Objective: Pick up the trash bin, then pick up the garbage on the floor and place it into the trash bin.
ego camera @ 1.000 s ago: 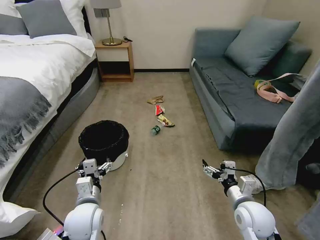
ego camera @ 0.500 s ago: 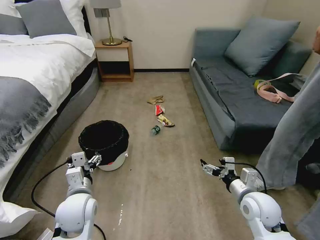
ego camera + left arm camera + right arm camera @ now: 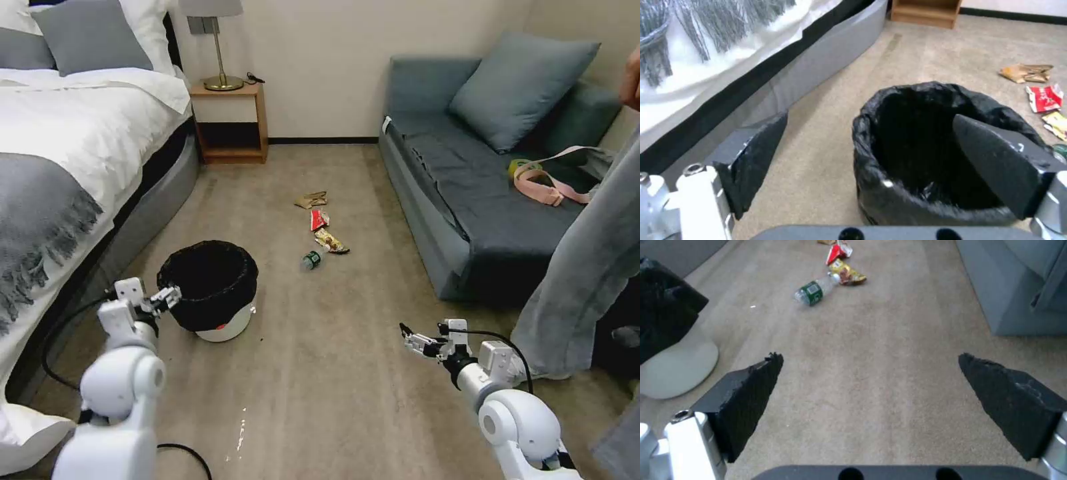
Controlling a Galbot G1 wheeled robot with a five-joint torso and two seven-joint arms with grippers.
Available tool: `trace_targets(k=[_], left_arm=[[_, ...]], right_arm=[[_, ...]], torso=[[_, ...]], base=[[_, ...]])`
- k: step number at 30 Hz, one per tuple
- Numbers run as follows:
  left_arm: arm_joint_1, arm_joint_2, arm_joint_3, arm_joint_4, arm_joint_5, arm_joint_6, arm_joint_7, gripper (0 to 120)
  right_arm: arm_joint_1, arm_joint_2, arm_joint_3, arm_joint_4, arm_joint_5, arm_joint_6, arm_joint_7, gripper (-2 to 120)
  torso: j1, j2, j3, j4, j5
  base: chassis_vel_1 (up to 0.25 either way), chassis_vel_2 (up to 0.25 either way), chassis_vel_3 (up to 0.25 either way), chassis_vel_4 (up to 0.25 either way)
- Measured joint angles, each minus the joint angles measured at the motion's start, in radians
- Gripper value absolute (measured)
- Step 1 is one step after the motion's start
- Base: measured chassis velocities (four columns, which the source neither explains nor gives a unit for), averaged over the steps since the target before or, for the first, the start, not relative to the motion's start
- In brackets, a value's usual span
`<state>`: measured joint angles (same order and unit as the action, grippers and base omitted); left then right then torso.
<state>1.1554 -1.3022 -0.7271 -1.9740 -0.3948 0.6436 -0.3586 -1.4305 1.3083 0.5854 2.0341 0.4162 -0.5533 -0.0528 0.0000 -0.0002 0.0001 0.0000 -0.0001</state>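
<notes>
Since the earlier frame we see that the left gripper (image 3: 168, 295) has swung out toward the bed side and now hangs with its jaws spread wide at the rim of the trash bin (image 3: 212, 287), at about 9 o'clock of it, one finger over the black liner and one outside. The right gripper (image 3: 408, 335) has hardly moved and hovers spread open over bare carpet (image 3: 333, 373). The garbage (image 3: 320, 230) lies in a short row at about 1 o'clock from the bin, between the bed and the sofa (image 3: 467, 193).
</notes>
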Motion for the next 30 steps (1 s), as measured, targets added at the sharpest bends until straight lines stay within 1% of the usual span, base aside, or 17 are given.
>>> trace_targets(k=[3, 4, 6, 7, 8, 9, 13, 14, 16, 18, 19, 20, 23, 30], left_arm=[[-0.06, 0.045, -0.001, 0.053, -0.093, 0.041, -0.038, 99], [-0.06, 0.045, -0.001, 0.053, -0.093, 0.041, -0.038, 99], [-0.101, 0.071, 0.006, 0.102, -0.145, 0.074, -0.063, 99], [-0.113, 0.078, 0.009, 0.117, -0.157, 0.082, -0.071, 99], [-0.146, 0.093, 0.018, 0.163, -0.187, 0.094, -0.088, 98], [-0.146, 0.093, 0.018, 0.163, -0.187, 0.094, -0.088, 98], [-0.213, 0.117, 0.035, 0.269, -0.239, 0.097, -0.115, 98], [-0.213, 0.117, 0.035, 0.269, -0.239, 0.097, -0.115, 98], [-0.25, 0.129, 0.042, 0.334, -0.248, 0.097, -0.118, 98], [-0.277, 0.134, 0.05, 0.375, -0.25, 0.097, -0.118, 99], [-0.277, 0.134, 0.05, 0.375, -0.25, 0.097, -0.118, 99], [-0.292, 0.134, 0.055, 0.397, -0.249, 0.097, -0.118, 99], [-0.327, 0.125, 0.066, 0.445, -0.243, 0.097, -0.117, 99], [-0.361, 0.11, 0.098, 0.477, -0.217, 0.095, -0.112, 99]], right_arm=[[-0.005, 0.003, 0.001, 0.014, -0.013, -0.004, -0.007, 100], [-0.005, 0.003, 0.001, 0.014, -0.013, -0.004, -0.007, 100], [-0.009, 0.009, 0.001, 0.021, -0.02, -0.006, -0.01, 100], [-0.01, 0.01, 0.002, 0.022, -0.022, -0.006, -0.011, 100], [-0.014, 0.015, 0.002, 0.024, -0.029, -0.006, -0.013, 100], [-0.014, 0.015, 0.002, 0.024, -0.029, -0.006, -0.013, 100], [-0.02, 0.027, 0.004, 0.022, -0.044, -0.005, -0.015, 100], [-0.02, 0.027, 0.004, 0.022, -0.044, -0.005, -0.015, 100], [-0.02, 0.032, 0.004, 0.017, -0.047, -0.005, -0.016, 100], [-0.018, 0.034, 0.004, 0.015, -0.047, -0.005, -0.017, 100], [-0.018, 0.034, 0.004, 0.015, -0.047, -0.005, -0.017, 100], [-0.016, 0.035, 0.005, 0.013, -0.047, -0.005, -0.018, 100], [-0.011, 0.035, 0.007, 0.005, -0.045, -0.003, -0.019, 100], [-0.008, 0.037, 0.004, 0.0, -0.04, 0.005, -0.024, 100]], torso=[[0.0, 0.0, 0.0, 0.0, 0.0], [0.0, 0.0, 0.0, 0.0, 0.0], [0.0, 0.0, 0.0, 0.0, 0.0], [0.0, 0.0, 0.0, 0.0, 0.0], [0.0, 0.0, 0.0, 0.0001, -0.0001], [0.0, 0.0, 0.0, 0.0001, -0.0001], [0.0, 0.0, 0.0, -0.0001, -0.0001], [0.0, 0.0, 0.0, -0.0001, -0.0001], [0.0, 0.0, 0.0, 0.0, -0.0001], [0.0, 0.0, 0.0, 0.0, 0.0], [0.0, 0.0, 0.0, 0.0, 0.0], [0.0, 0.0, 0.0, 0.0001, 0.0001], [0.0, 0.0, 0.0, 0.0, 0.0001], [0.0, 0.0, 0.0, -0.0001, 0.0001]], base=[[0.0, 0.0, 0.0, 0.0], [0.0, 0.0, 0.0, 0.0], [0.0, 0.0, 0.0, 0.0], [0.0, 0.0, 0.0, 0.0], [0.0, 0.0, 0.0, 0.0], [0.0, 0.0, 0.0, 0.0], [0.0, 0.0, 0.0, 0.0], [0.0, 0.0, 0.0, 0.0], [0.0, 0.0, 0.0, 0.0], [0.0, 0.0, 0.0, 0.0], [0.0, 0.0, 0.0, 0.0], [0.0, 0.0, 0.0, 0.0], [0.0, 0.0, 0.0, 0.0], [0.0, 0.0, 0.0, 0.0]])
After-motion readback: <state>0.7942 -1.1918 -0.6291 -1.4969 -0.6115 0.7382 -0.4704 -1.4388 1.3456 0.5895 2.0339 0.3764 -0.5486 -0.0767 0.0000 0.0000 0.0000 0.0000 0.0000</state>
